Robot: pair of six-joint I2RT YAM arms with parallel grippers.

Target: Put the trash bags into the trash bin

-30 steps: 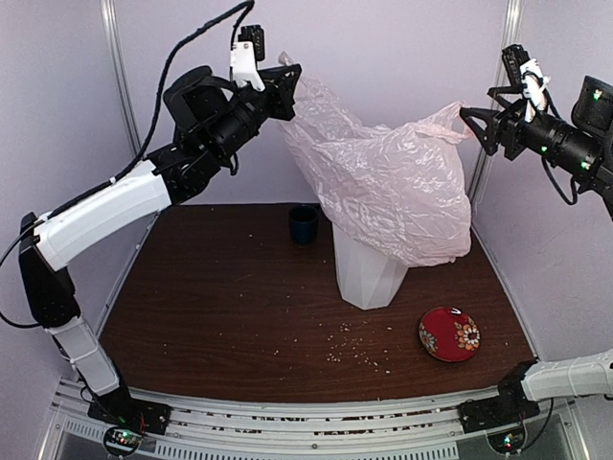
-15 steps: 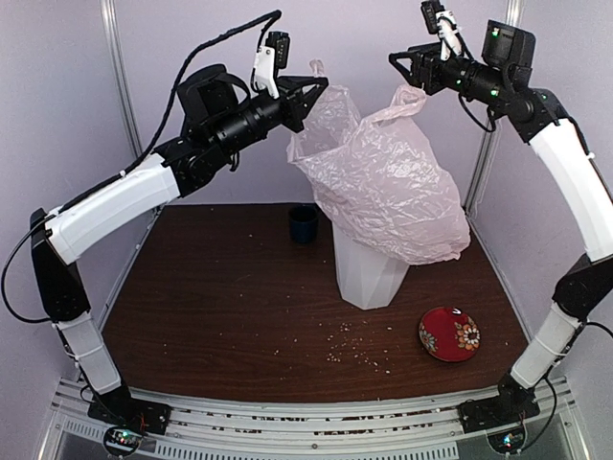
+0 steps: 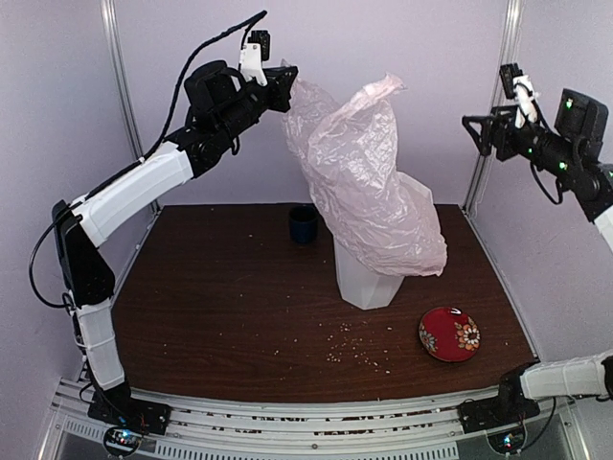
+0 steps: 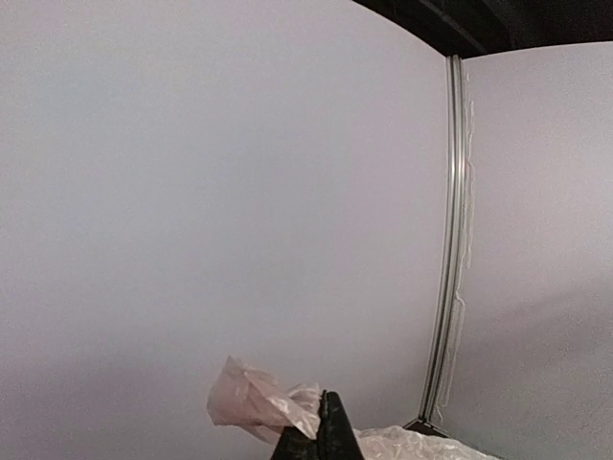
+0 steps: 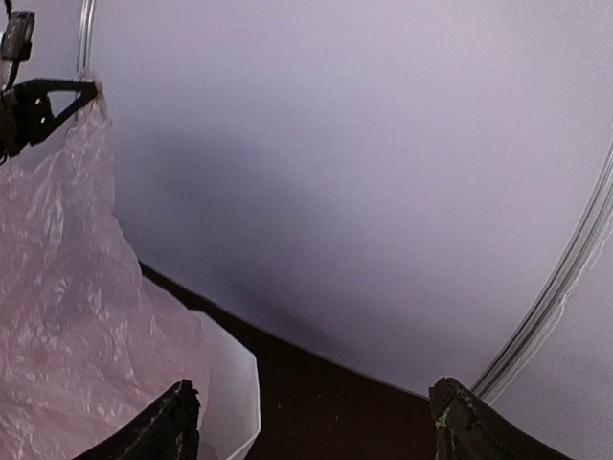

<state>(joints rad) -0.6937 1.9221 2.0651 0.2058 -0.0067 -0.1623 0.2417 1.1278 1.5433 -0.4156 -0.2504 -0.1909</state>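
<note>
My left gripper (image 3: 287,88) is pinched tight on a top corner of the pale pink trash bag (image 3: 369,182), high above the table. On the left wrist view its fingertips (image 4: 333,433) sit together with a crumple of film poking out past them. The bag hangs from that grip and drapes down over the white trash bin (image 3: 367,285), hiding most of its top. My right gripper (image 3: 471,130) stands wide apart off to the right, holding nothing, well apart from the bag.
</note>
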